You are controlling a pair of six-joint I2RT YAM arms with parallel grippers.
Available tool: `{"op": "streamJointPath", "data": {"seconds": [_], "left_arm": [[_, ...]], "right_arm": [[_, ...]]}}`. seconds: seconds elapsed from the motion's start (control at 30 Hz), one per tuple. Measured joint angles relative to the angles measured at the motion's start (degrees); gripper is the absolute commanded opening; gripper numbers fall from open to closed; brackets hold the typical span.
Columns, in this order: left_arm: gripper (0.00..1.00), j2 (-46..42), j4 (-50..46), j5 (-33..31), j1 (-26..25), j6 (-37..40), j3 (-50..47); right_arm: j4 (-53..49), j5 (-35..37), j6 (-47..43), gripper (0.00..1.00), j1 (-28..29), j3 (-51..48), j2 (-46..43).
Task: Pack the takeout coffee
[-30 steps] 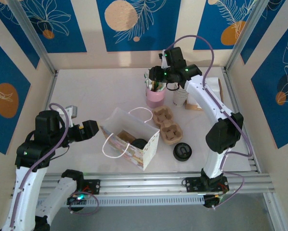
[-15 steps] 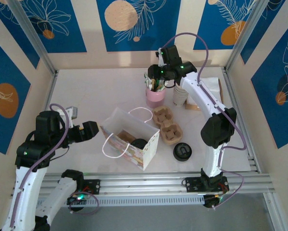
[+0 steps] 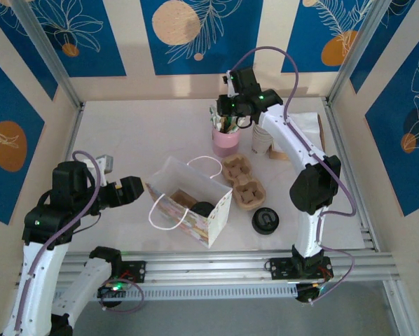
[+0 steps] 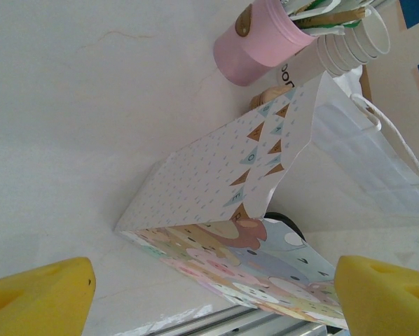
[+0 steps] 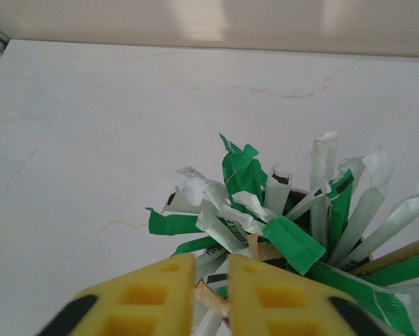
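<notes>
The takeout coffee (image 3: 204,208) shows as a round black lid inside the open printed paper bag (image 3: 188,203), beside something brown; its dark rim (image 4: 286,222) peeks from the bag (image 4: 223,203) in the left wrist view. My left gripper (image 3: 129,189) hangs open just left of the bag, its yellow pads (image 4: 41,294) wide apart with nothing between them. My right gripper (image 3: 227,115) is at the back over the pink cup (image 3: 225,140) of packets (image 5: 265,203). It (image 5: 211,280) is closing on a tan packet (image 5: 213,297).
Stacked lidless cream cups (image 3: 261,140) stand right of the pink cup. A brown cup tray (image 3: 242,182) lies right of the bag, and a black lid stack (image 3: 265,221) sits in front of it. One bag handle sticks out toward the tray, the other to the front left.
My right arm has barely moved, keeping its gripper over the pink cup's packets. The left arm and the bag have not moved.
</notes>
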Motion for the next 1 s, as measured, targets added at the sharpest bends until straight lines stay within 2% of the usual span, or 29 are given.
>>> {"op": "streamJointPath", "data": {"seconds": [0.1,0.3,0.43,0.7,1.0], "left_arm": [[0.88,0.0,0.0,0.0,0.0,0.0,-0.1],[0.88,0.0,0.0,0.0,0.0,0.0,-0.1],[0.88,0.0,0.0,0.0,0.0,0.0,-0.1],[0.88,0.5,0.0,0.0,0.0,0.0,-0.1],[0.88,1.2,0.0,0.0,0.0,0.0,-0.1]], "right_arm": [[-0.2,0.5,-0.2,0.07,0.0,0.4,0.0],[-0.7,1.3,-0.3,0.07,0.0,0.7,0.0],[-1.3,1.3,-0.5,0.12,0.1,0.8,0.0],[-1.9,1.2,-0.2,0.34,0.1,1.0,0.0],[-1.9,1.3,-0.6,0.34,1.0,1.0,0.2]]}}
